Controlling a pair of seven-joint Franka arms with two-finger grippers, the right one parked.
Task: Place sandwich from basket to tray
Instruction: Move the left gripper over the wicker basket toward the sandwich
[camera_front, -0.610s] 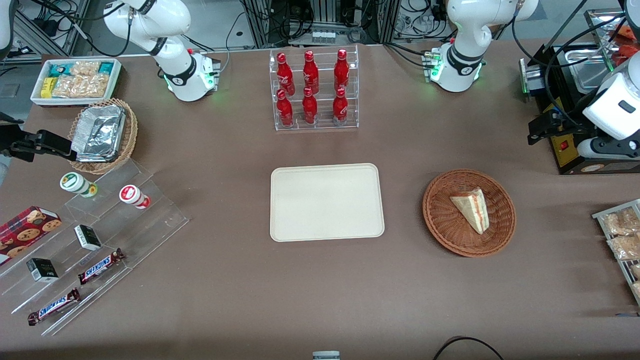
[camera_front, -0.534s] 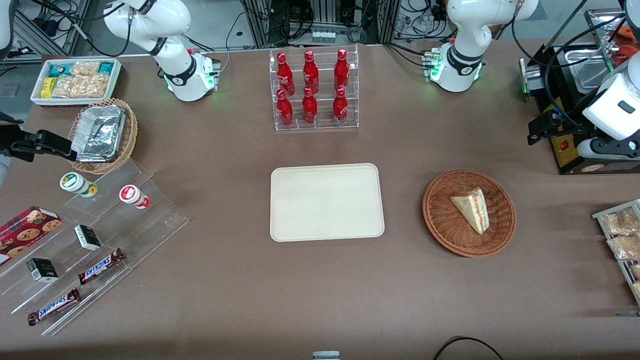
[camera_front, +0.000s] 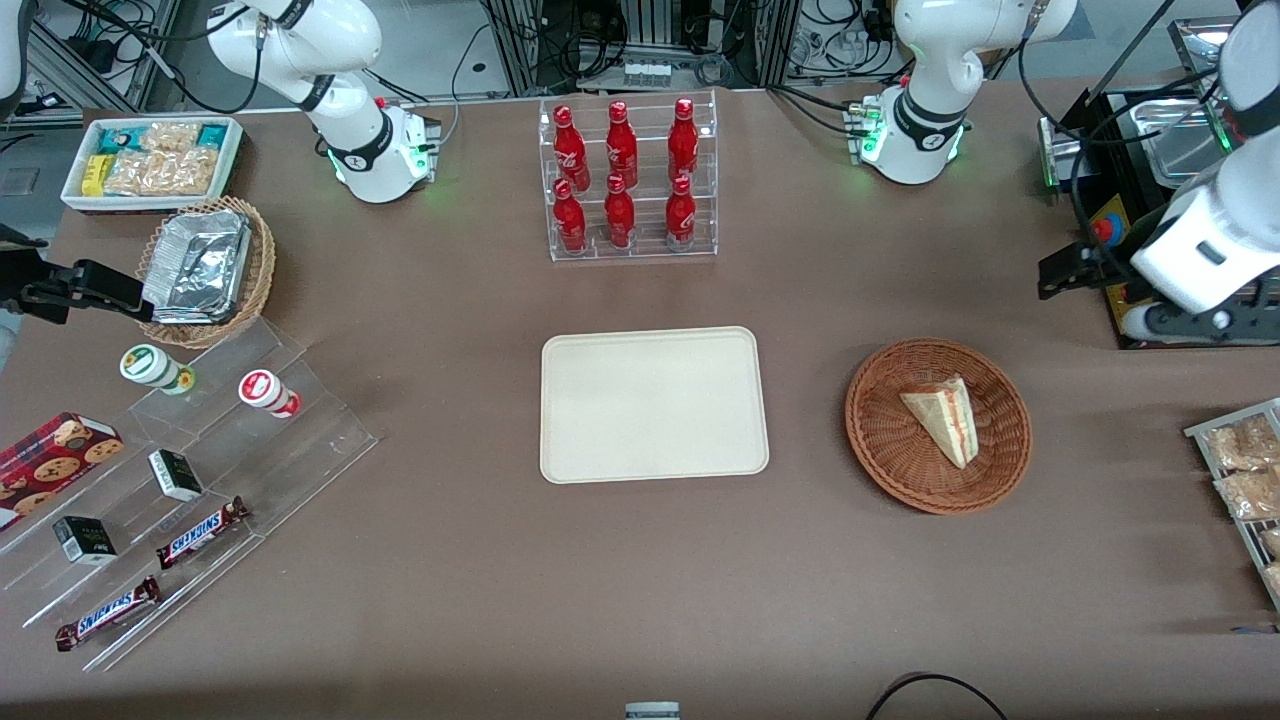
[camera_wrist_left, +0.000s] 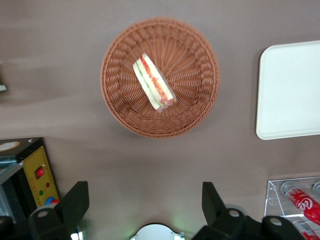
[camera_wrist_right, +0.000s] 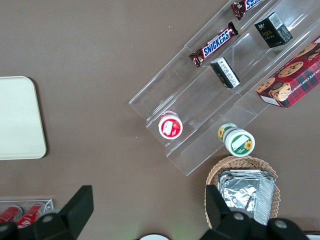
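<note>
The brown surface (camera_front: 460, 600) is carrying everything in play, and the step in hand, as I judge it, is the approach to the pick: nothing is being held yet.

The tray (camera_front: 654, 404) is lying flat and bare near the middle of the surface, nearer the front camera than the rack of red bottles (camera_front: 626, 178). Beside the tray, toward the working arm's end, the basket (camera_front: 880, 440) is sitting well apart from it, with open surface between the two.

The sandwich (camera_front: 944, 418) is lying in the basket, roughly at its centre, with its striped filling edge showing and its pointed end aimed toward the front camera. In the wrist view the sandwich (camera_wrist_left: 153, 83) is lying diagonally across the weave of the basket (camera_wrist_left: 195, 107), with the tray (camera_wrist_left: 292, 90) showing beside it.

The hand (camera_wrist_left: 145, 207) is hovering high above the surface, off the basket's rim toward the black appliance (camera_front: 1150, 330) and not yet over the sandwich; its two fingers (camera_wrist_left: 75, 202) are standing wide apart and empty.

To do this well, the hand probably needs to be centring over the wedge, turning so the fingers are closing across the two flat bread faces rather than along its length, and descending without catching the basket's rim. A gentle squeeze seems wise, since soft bread is likely to crush or shed filling.
</note>
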